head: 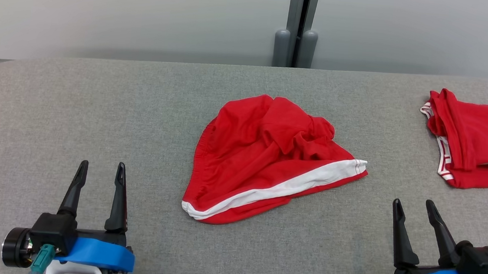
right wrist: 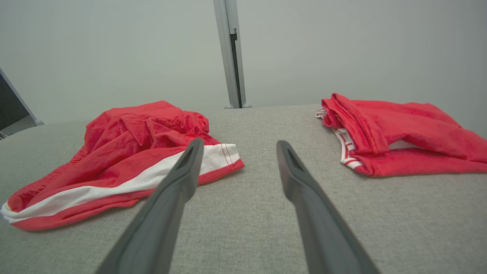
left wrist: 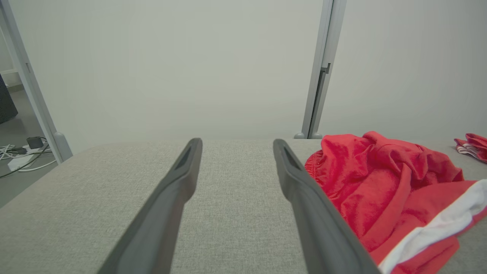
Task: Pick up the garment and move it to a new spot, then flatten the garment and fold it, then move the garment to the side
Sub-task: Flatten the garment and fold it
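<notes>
Lying between left gripper (head: 102, 163), right gripper (head: 414, 202): garment (head: 268, 156)

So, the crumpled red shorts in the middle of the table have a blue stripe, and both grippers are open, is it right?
No: the stripe on the shorts is white, not blue; the head view shows it. The rest holds, with left gripper and right gripper open.
</notes>
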Robot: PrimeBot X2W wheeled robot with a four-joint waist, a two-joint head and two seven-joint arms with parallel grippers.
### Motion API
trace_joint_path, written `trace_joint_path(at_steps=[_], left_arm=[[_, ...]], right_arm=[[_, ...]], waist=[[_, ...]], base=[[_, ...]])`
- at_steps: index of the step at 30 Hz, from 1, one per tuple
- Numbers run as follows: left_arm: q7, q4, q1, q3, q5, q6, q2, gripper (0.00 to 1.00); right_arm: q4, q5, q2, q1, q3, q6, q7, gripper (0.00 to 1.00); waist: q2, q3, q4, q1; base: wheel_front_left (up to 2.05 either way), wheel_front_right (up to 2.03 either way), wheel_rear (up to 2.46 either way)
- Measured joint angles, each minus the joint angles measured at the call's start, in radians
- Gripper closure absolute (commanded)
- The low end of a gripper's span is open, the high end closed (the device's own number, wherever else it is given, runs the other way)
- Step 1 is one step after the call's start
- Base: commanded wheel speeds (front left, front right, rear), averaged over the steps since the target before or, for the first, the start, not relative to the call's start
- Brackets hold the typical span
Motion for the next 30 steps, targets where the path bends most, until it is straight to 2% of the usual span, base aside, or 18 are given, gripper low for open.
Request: trace_joint_path(at_steps=[7,11,17,26,30], left_arm=[[0.0,0.02,0.0,-0.005,0.007,0.0,0.002,0.0],[0.0,0.059,-0.026,-0.064,0.002,-0.005,0.011,0.0],[0.0,0.168,-0.098,-0.215,-0.041,-0.009,0.048,0.0],[0.006,0.338,-0.188,-0.463,-0.178,-0.01,0.132,0.0],[0.006,0.38,-0.235,-0.553,-0.234,-0.01,0.148,0.0]], right_arm=[[-0.008,0.002,0.002,0.005,-0.002,0.0,0.026,0.0],[0.017,-0.023,0.002,-0.024,-0.001,0.0,0.045,0.0],[0.119,-0.041,-0.03,-0.128,0.026,0.0,0.071,0.0],[0.341,-0.033,-0.097,-0.295,0.112,0.0,0.056,0.0],[0.437,-0.021,-0.12,-0.363,0.158,0.0,0.042,0.0]], waist=[[0.0,0.004,-0.001,0.0],[0.0,0.02,-0.003,0.0],[0.0,0.052,-0.001,0.0],[0.0,0.108,0.009,0.0002],[0.0,0.129,0.019,0.0002]], base=[[0.0,0.0,0.0],[0.0,0.0,0.0],[0.0,0.0,0.0],[0.0,0.0,0.0],[0.0,0.0,0.0]])
